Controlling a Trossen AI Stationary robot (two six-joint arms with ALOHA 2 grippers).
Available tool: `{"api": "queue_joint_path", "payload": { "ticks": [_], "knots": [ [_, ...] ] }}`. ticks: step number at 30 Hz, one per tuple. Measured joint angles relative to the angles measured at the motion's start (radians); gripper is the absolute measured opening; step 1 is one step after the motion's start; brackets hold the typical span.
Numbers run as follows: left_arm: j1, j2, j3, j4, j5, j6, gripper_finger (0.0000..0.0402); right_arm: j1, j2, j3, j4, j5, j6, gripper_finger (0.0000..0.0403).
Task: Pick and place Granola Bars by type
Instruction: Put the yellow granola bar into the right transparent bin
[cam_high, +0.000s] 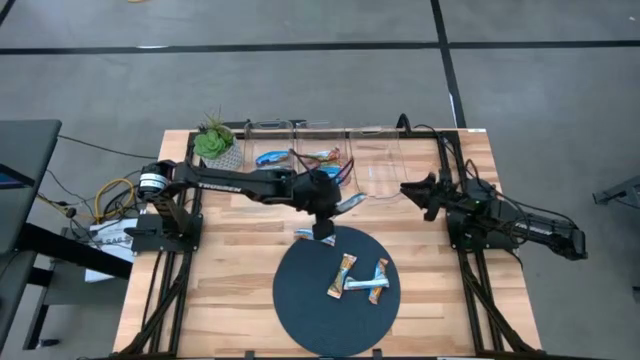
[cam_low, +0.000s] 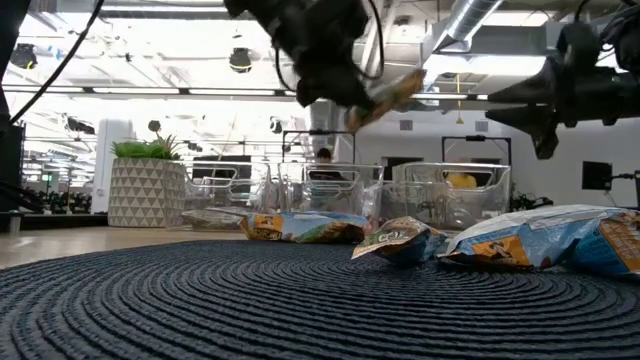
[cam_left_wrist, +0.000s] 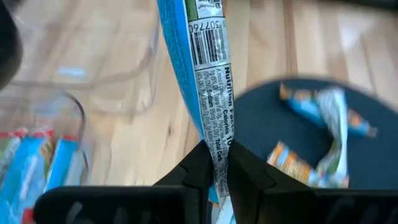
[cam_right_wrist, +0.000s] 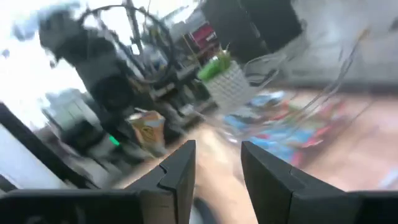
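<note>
High view: overhead, straight down, far enough to take in the whole pale wooden table, both arms and grey floor around it.

Low view: at table-top height, resting close to the dark round woven mat, facing level across it toward the clear plastic bins and the room behind.

Left wrist view: very close, looking past the left gripper onto table, mat and bins.

Right wrist view: past the right gripper, facing across the table to the white patterned planter with green plant.

Mat, bins and planter appear in the high and low views alike.
</note>
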Motion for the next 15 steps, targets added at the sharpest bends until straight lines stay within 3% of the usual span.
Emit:
{"api": "queue_joint_path", "payload": {
  "ticks": [3,8,15],
  "knots": [
    [0.000,-0.001,0.017,0.043,-0.032,-0.031,0.0034,0.000,0.000,0.000,0.010,0.002,0.208,0.0123],
    [0.003,-0.001,0.017,0.139,-0.055,-0.097,0.0034,-0.009,0.001,0.000,0.041,0.016,0.407,0.0123],
    [0.012,-0.001,0.017,0.281,-0.065,-0.161,0.0034,-0.005,0.000,0.001,0.276,0.001,0.355,0.0123]
  ]
}}
